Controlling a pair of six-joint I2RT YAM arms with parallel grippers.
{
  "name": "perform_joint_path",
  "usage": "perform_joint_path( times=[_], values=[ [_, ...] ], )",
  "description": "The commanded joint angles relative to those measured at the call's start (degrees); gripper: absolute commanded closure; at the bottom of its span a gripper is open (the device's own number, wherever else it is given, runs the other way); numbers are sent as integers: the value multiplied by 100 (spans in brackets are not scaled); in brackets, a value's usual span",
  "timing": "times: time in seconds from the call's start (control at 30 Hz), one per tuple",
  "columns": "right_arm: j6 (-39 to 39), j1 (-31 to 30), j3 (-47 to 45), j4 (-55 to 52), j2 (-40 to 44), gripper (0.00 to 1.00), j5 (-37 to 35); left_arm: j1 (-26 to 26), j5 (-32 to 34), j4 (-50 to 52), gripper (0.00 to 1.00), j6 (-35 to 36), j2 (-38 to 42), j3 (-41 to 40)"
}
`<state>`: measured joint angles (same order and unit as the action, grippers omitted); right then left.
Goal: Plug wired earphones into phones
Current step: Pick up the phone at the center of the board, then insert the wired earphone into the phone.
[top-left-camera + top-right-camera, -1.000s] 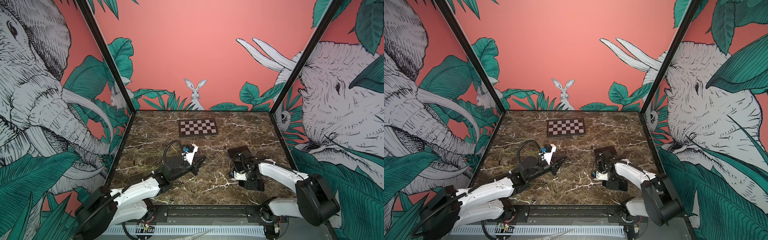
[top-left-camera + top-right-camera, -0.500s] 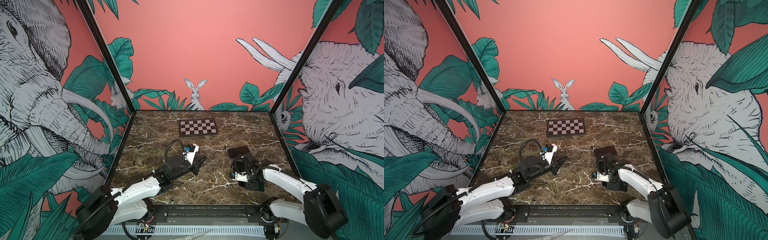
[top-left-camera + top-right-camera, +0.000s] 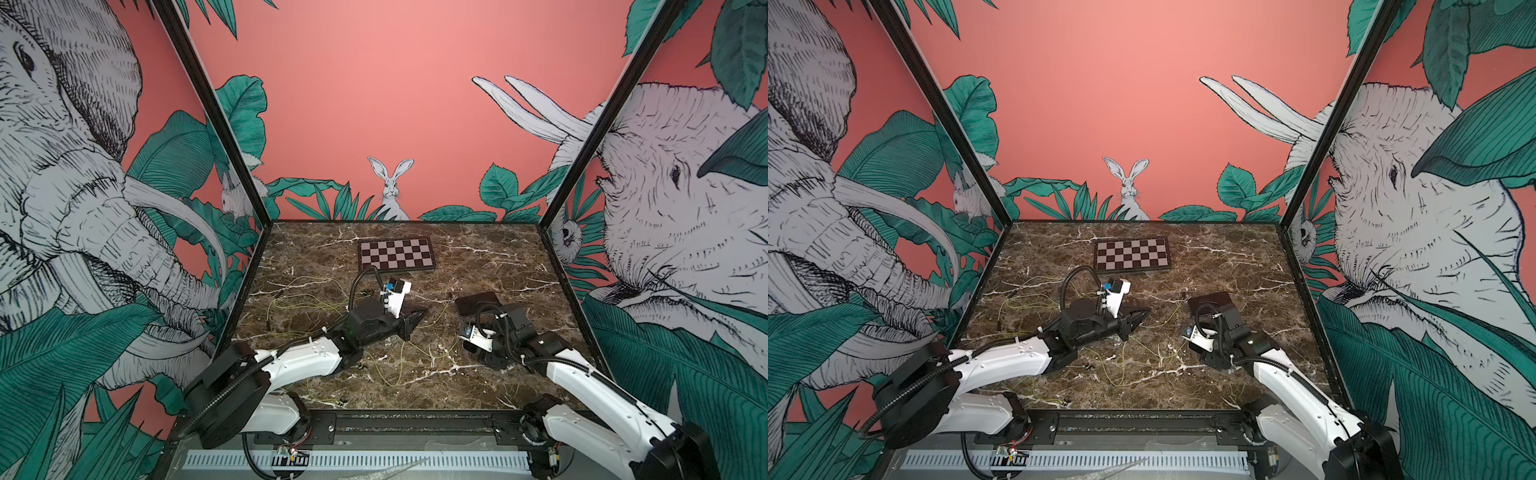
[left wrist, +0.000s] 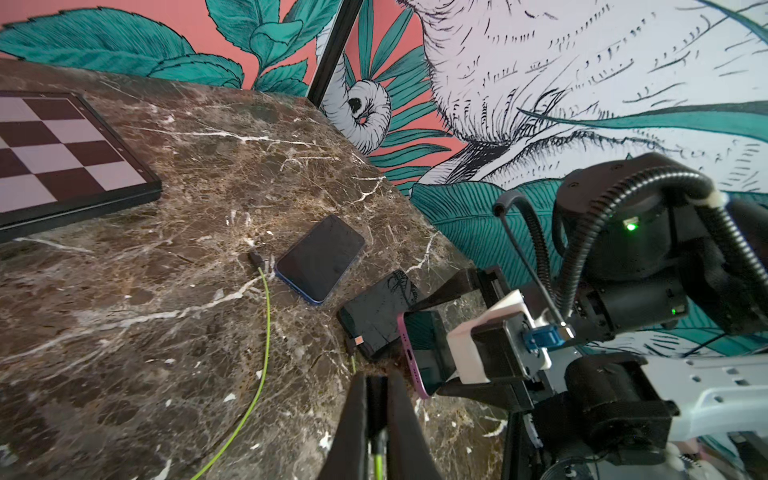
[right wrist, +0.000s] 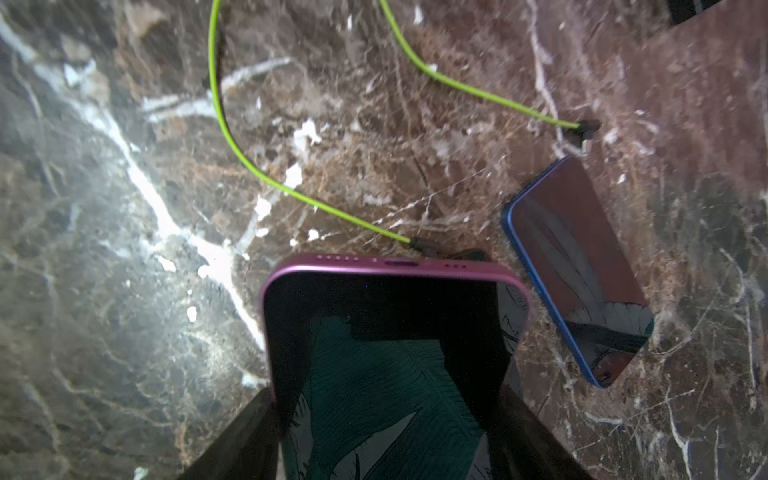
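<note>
Wore glossy white shells, dotted with small screws, on left arm and right arm — matte black at joints and bases. Trailed ribbed black cables to white camera mounts; showed a green light.

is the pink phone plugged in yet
Not plugged in: the pink phone, held in the right gripper, shows an empty port; the left gripper holds a cord.

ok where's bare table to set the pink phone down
Bare: the back right corner, between the checkerboard and the right wall; also the back left strip beside the checkerboard. Crowded: cords cover left-middle and front centre; two phones lie flat by the right arm.
</note>
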<state>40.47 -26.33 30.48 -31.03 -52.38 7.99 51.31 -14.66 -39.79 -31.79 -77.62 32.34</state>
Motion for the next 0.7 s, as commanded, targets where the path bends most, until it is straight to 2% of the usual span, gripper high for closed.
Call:
perform_joint_path(
  times=[0.0,0.23,0.4,0.67],
  values=[
    [-362,-32,-30,624,311,32,326,77,-263,-363,100,-458,-218,340],
    [-794,-32,-103,1140,688,33,581,444,-198,-213,100,-432,-659,806],
    [-786,-40,-87,1184,821,33,647,545,-193,-222,100,-465,-866,998],
    [-1007,-135,-56,1446,852,34,678,659,162,-213,100,-550,-1024,1151]
  ],
)
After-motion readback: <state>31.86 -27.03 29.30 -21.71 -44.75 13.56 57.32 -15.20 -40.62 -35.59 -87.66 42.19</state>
